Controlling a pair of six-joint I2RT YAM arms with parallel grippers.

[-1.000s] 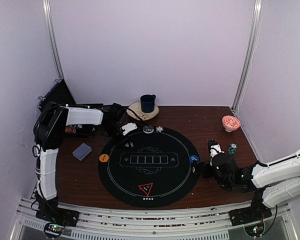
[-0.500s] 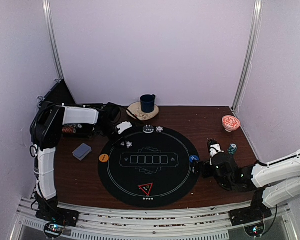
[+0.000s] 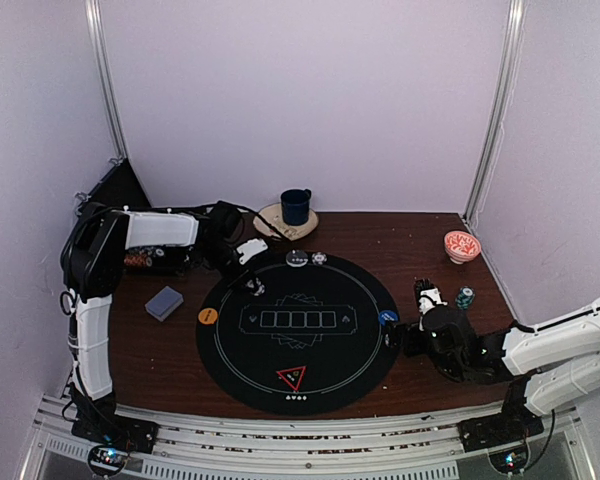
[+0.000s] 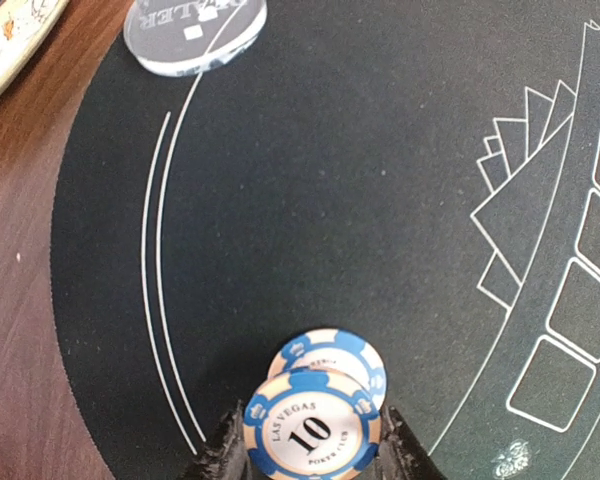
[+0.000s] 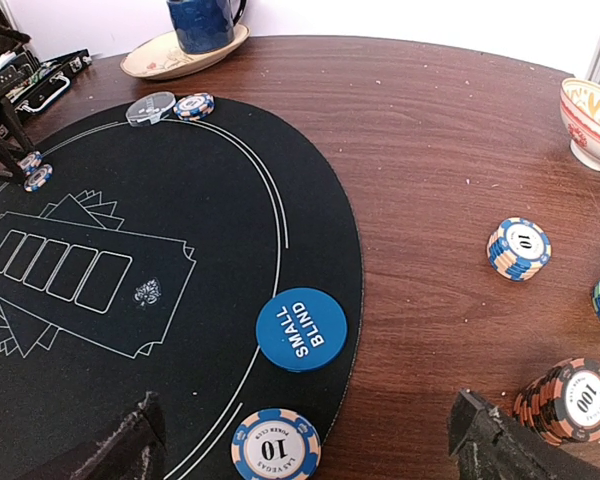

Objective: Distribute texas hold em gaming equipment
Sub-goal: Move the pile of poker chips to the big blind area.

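Blue-and-cream striped round poker chip is pinched by the left gripper low over the black round felt mat, apparently to join a matching chip there; the right gripper hangs spread wide.

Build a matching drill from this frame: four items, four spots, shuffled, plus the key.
Items
1. deck
2. 10 chip
3. triangle marker
4. small blind disc

Spots
A. near edge of the mat
B. between the left gripper's fingers
C. mat's right edge
D. bare table, left of the mat

Pairs: 1-D, 2-B, 3-A, 4-C
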